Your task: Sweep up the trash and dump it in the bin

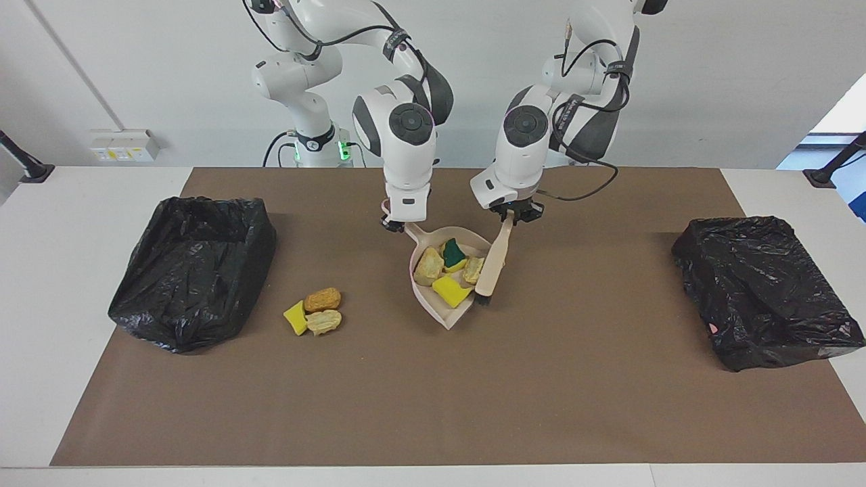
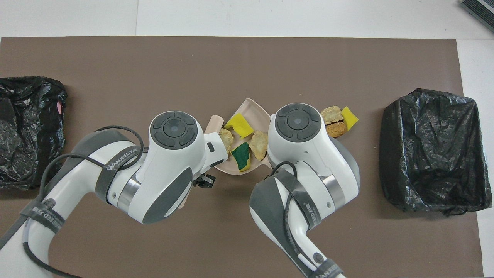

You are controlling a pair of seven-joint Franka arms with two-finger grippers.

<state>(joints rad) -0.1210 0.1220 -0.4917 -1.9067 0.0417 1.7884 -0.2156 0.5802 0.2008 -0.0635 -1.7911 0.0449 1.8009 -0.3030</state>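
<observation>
- Holding the beige dustpan by its handle, the right gripper is partly closed; four trash scraps lie in the pan.
- Left gripper grips a brush by its handle, bristles beside the pan.
- Three more scraps sit on the brown mat, near the black bin at the right arm's end.

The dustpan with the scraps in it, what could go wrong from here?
The dustpan, held by the right gripper, carries four loose scraps near its open lip; tilting could spill them. The brush in the left gripper rests against it and may knock it. Three scraps remain unswept.
</observation>
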